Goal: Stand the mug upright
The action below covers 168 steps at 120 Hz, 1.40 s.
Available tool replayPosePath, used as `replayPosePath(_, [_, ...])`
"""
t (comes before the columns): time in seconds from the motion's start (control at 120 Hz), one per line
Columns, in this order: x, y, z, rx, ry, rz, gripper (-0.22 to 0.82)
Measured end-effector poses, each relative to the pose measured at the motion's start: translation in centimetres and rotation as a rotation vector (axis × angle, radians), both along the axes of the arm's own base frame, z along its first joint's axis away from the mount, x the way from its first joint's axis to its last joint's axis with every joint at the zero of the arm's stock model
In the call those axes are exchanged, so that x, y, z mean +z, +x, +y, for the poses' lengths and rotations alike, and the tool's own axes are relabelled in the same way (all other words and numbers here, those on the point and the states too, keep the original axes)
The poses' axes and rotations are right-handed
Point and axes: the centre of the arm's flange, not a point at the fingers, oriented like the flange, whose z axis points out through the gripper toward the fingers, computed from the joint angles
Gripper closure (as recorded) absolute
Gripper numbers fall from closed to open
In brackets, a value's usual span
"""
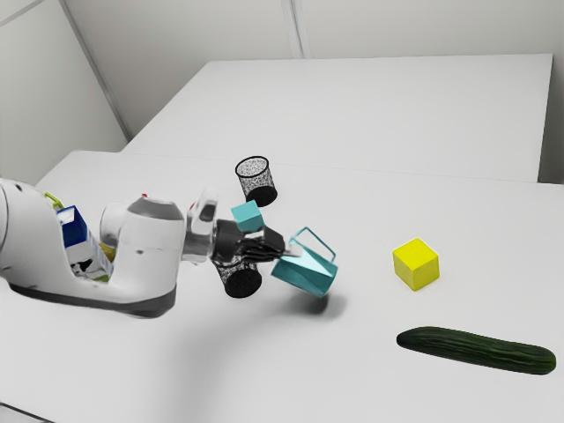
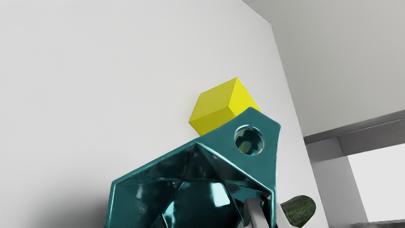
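Slim grey fingers (image 2: 255, 213) lie closest to the camera in the wrist view, one inside and one outside the glossy teal, many-sided mug (image 2: 196, 193), so the black two-finger gripper (image 2: 266, 205) is clamped on its wall near the rim. The mouth faces the hand, and the handle (image 2: 267, 158) with its round opening juts out at the side of the fingers. Beyond lie a bright yellow cube (image 2: 220, 109) and the rounded end of a dark green, ridged cucumber (image 2: 299, 210). In the exterior view the mug is tilted well over at the gripper's tips, handle uppermost, base pointing down and toward the exterior view's right; the shadow beneath suggests it is off the white table (image 1: 176, 374). A black mesh cup (image 1: 241, 282) sits close by the gripper, toward the exterior view's left. To do this well, I would keep the pinch firm, since a thin wall held at one edge may pivot, and roll the mouth upward slowly with room under the base. The handle and wrist should swing clear of the mesh cup; then lower until the base sits flat before letting go.
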Motion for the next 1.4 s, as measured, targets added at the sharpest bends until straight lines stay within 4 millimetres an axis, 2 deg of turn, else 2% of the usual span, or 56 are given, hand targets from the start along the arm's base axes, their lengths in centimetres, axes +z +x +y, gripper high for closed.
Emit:
replayPosePath(0.083, [2.2, 2.1, -1.0, -0.182, 0.229, -0.075, 0.79])
replayPosePath(0.192, [7.4, 5.8, -2.4, -0.394, 0.529, -0.185, 0.79])
replayPosePath(0.308, [8.0, 7.2, -3.9, -0.48, 0.718, -0.165, 0.79])
replayPosePath(0.375, [8.2, 6.9, -4.5, -0.478, 0.769, -0.137, 0.79])
replayPosePath(0.45, [8.1, 5.6, -5.5, -0.46, 0.798, -0.098, 0.79])
replayPosePath(0.592, [7.1, 2.2, -10.2, -0.452, 0.809, -0.045, 0.79])
replayPosePath(0.65, [6.5, 1.1, -11.4, -0.432, 0.805, -0.018, 0.79])
replayPosePath(0.742, [5.5, 0.3, -11.7, -0.374, 0.793, 0.032, 0.79])
replayPosePath(1.017, [3.9, -0.2, -11.3, -0.205, 0.747, 0.144, 0.79])
replayPosePath(1.042, [3.7, -0.2, -11.2, -0.193, 0.743, 0.152, 0.76])
replayPosePath(1.233, [3.4, -0.2, -11.4, -0.122, 0.719, 0.194, 0.35])
replayPosePath(1.4, [4.1, -0.2, -11.4, -0.071, 0.701, 0.21, 0.16])
